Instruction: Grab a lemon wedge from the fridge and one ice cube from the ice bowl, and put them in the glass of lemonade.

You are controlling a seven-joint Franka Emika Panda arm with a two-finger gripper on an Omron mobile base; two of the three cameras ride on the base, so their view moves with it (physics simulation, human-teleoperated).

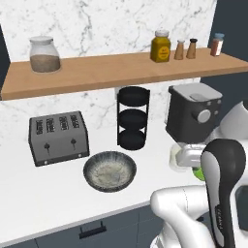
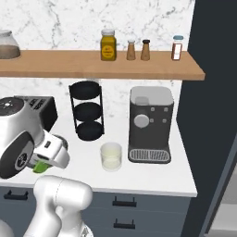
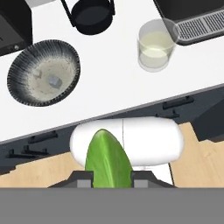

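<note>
Gripper (image 3: 108, 178) clamped on lemon wedge (image 3: 107, 159), off the tabletop (image 3: 113, 94) edge. Glass of lemonade (image 3: 155, 46) ahead-right, ice bowl (image 3: 43, 72) ahead-left. Drop pending; ice cube untouched.

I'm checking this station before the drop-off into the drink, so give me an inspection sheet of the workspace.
Surface: white counter, dark drawers below.
Job's things: glass of lemonade upright before the coffee machine; ice bowl left of it with one small cube inside; lemon wedge green-yellow, between the fingertips.
Clutter: toaster, black three-tier stand; on the wooden shelf a jar of brown grains, yellow jar, shakers.
Gripper: gripper shut on the wedge, off the counter's front edge.
Cables: nothing seen.
Surroundings: marble wall, dark tall cabinet at right.
</note>
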